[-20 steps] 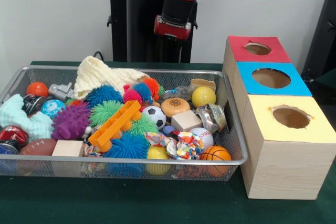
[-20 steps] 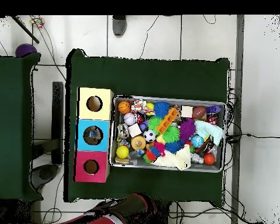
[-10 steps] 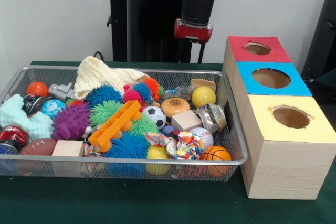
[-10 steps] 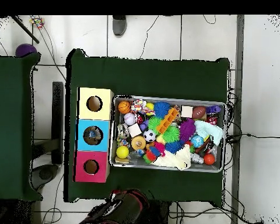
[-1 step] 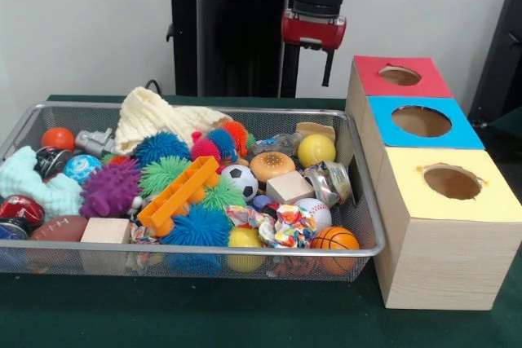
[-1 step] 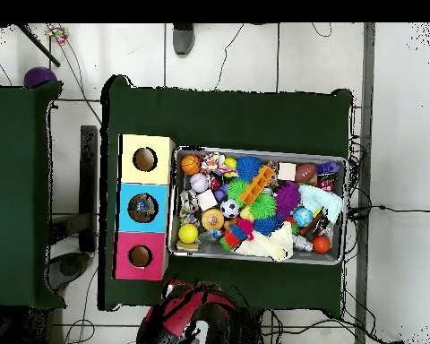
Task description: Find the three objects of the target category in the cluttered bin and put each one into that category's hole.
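Observation:
A wire bin [image 5: 245, 110] [image 6: 259, 150] is heaped with toys. Among them are a soccer ball [image 5: 240, 178], a basketball [image 5: 335, 240], a baseball [image 5: 314, 211], a yellow ball [image 5: 316, 150], an orange plastic block [image 5: 178, 193], wooden cubes [image 5: 289, 187] and spiky balls [image 5: 109, 187]. To the right of the bin stand three boxes with round holes on top: red [image 5: 371, 71], blue [image 5: 387, 132] and yellow [image 5: 408, 193]. My gripper [image 5: 307, 77] hangs high behind the bin's far rim, left of the red box. It is open and holds nothing.
A cream knit cloth [image 5: 155, 117] lies at the bin's back, and a mint one [image 5: 37, 185] at its left end. In the overhead view the arm [image 6: 193, 313] sits just off the green table's [image 6: 227, 112] edge, near the red box [image 6: 127, 244].
In the front view the arm's end has swung to the right and slightly up, toward the red box. The toys in the bin have not moved.

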`<state>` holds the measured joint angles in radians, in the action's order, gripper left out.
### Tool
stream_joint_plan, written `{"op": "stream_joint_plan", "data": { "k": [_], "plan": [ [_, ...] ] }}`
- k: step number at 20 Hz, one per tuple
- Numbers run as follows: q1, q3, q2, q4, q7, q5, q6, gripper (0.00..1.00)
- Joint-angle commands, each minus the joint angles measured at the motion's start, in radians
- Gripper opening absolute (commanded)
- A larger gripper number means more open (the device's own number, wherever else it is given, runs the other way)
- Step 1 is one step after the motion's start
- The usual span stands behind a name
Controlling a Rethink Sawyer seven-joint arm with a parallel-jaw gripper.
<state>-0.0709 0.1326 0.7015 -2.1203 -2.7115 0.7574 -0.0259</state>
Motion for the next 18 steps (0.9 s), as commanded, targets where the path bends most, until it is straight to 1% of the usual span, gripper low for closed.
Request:
{"op": "stream_joint_plan", "data": {
  "k": [1, 5, 10, 13, 18],
  "plan": [
    [0.016, -0.113, 0.051, 0.030, 0.080, 0.059, 0.042, 1.00],
    [0.035, -0.117, 0.045, 0.044, 0.085, 0.083, 0.034, 1.00],
    [0.048, -0.113, -0.017, 0.100, 0.082, 0.122, 0.012, 1.00],
    [0.101, -0.166, -0.015, 0.117, 0.113, 0.137, 0.055, 1.00],
    [0.246, -0.295, 0.019, 0.106, 0.183, 0.137, 0.146, 1.00]
  ]
}}
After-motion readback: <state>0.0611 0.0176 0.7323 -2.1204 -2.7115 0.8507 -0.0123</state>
